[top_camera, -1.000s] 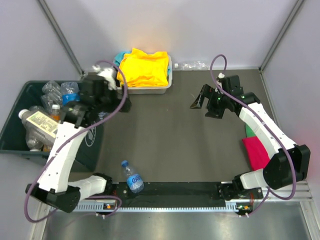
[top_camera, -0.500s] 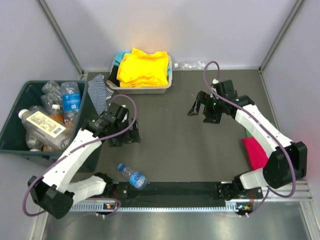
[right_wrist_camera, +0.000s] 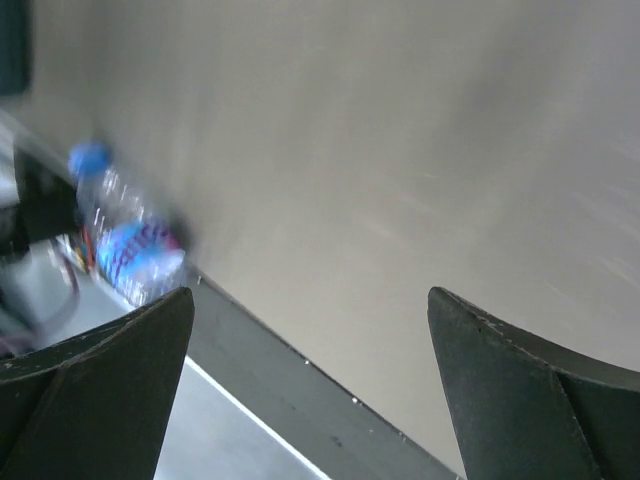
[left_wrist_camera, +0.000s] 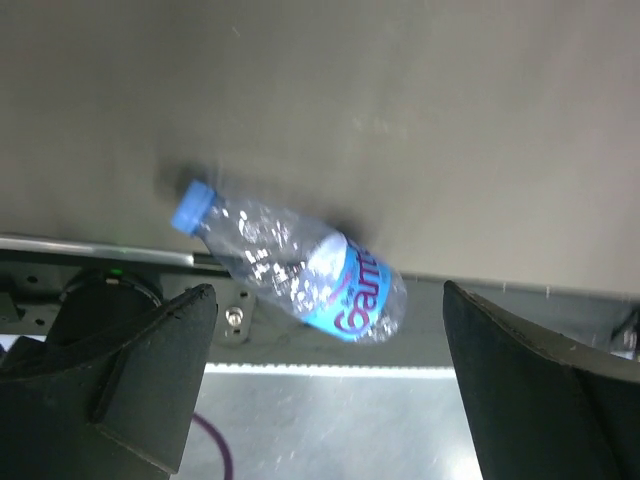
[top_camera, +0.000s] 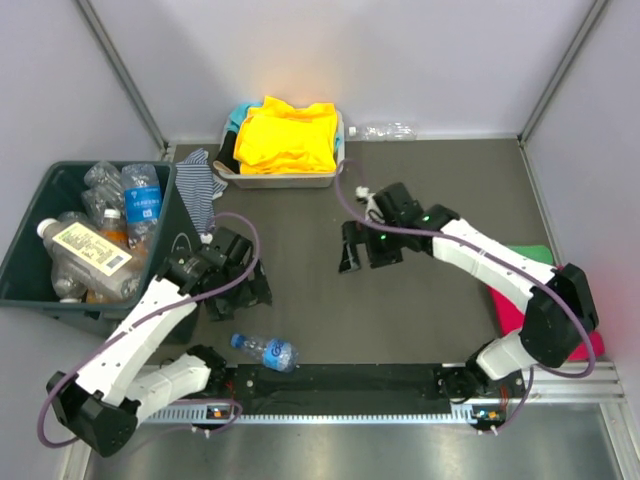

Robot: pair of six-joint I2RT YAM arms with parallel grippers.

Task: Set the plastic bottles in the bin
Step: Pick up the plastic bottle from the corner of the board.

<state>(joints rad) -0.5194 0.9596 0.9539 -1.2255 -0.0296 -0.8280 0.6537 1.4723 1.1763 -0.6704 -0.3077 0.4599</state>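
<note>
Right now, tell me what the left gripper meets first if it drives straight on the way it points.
Most likely the blue-capped bottle lying on the table: the open left gripper frames it, though depth is unclear.

I see the small clear plastic bottle [left_wrist_camera: 290,270] with a bright blue cap and a light blue label carrying purple letters. The flat table mat [top_camera: 420,320] is dark grey-brown. The deep rectangular plastic bin [top_camera: 32,222] is dark green. The heaped bottles [top_camera: 100,185] in it are mostly clear; one has a blue label, another a cream label. The folded cloth [top_camera: 288,135] is bright yellow and its shallow tray [top_camera: 285,181] is white. The small rag [top_camera: 200,185] has dark blue and white stripes. Both arms are white with black joints and purple cables.
</note>
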